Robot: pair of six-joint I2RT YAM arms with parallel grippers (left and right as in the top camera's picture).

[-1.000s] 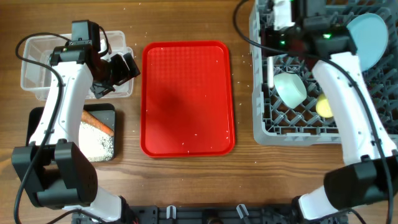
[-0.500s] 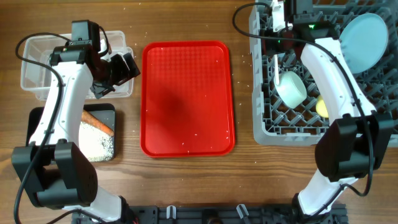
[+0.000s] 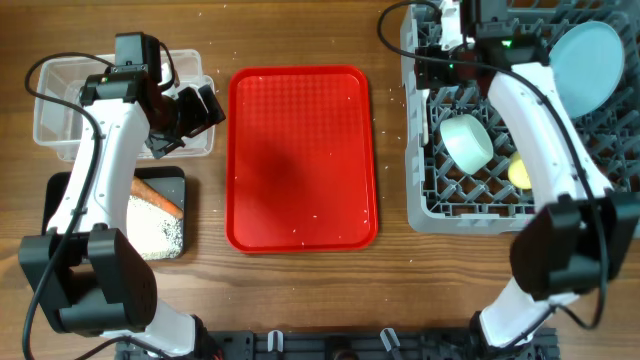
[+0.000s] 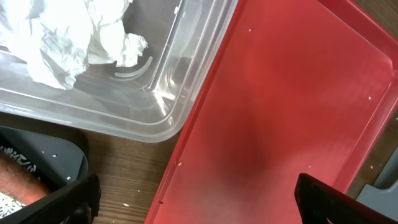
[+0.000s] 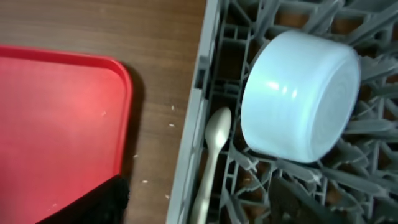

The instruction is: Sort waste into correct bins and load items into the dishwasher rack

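Listing changes first: over the last second the right arm has swung its forearm slightly and drawn its wrist toward the far left corner of the rack. The left arm, dishes and waste lie as they did. Judged meaning: the spoon is delivered, and loading looks all but done.

- Black tray, near left: holds the carrot stick and rice grains.
- Cup: yellow, in the rack's near part, beside the right arm.
- Bowl: pale blue, tipped on its side among the pegs. Only one bowl shows.
- Spoon: white, lying lengthwise just inside the rack's left wall, right beside the bowl.
- Right fingers: spread apart, gripping nothing, above the spoon.
- Left fingers: wide apart, empty, over the meeting edges of the tub and the red tray.
- Tub, far left: clear, holding the crumpled napkin.
- Plate: leaning in the rack's far right corner.

Surface:
- Worktop: wood-grain, with a dark rail at its near edge.
- Red tray: flat at centre, bearing only a few white specks, which I judge to be the waste still unsorted.
- More specks lie on the bare wood between the red tray and the rack.
- Room: nothing beyond the worktop shows.
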